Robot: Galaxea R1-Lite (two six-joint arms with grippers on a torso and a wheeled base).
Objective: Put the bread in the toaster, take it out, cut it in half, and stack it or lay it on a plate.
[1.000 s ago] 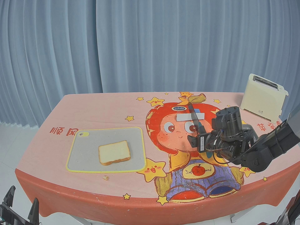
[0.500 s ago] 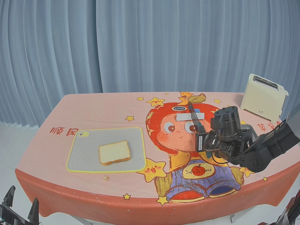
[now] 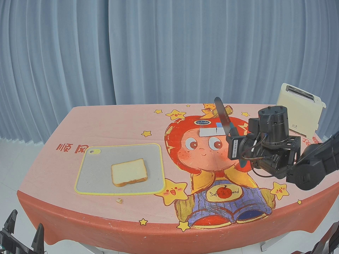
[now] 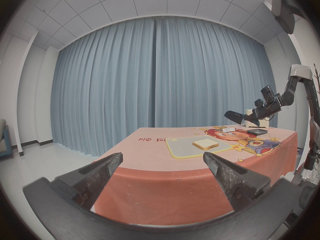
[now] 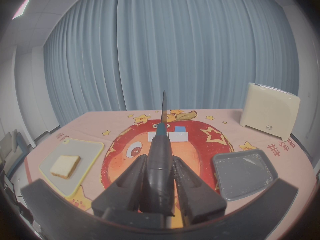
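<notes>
A table draped in a pink cartoon-printed cloth is set before a long blue-grey curtain. Above the table's right half the right gripper is seen with both fingers clamped tight on the dark handle of a knife, which is held clear of the cloth with its blade angled up and away toward the curtain. A grey rectangular tray is laid flat on the cloth just beside the gripper on the robot's right, and a cream toaster is stood at the far right corner with its slot upward. A white card is laid on the cloth beyond the gripper, below the blade. The bread is a single square slice, pale in the middle with a tan crust, whole and lying flat toward the right part of a grey, yellow-rimmed cutting board at the table's left front, well apart from the knife. A small crumb is seen on the cloth just before the board's near edge, which is close to the table's front edge. A broad stretch of open cloth is left between board and knife. The left gripper is held low, off the table's front left, its fingers spread wide with nothing between them
</notes>
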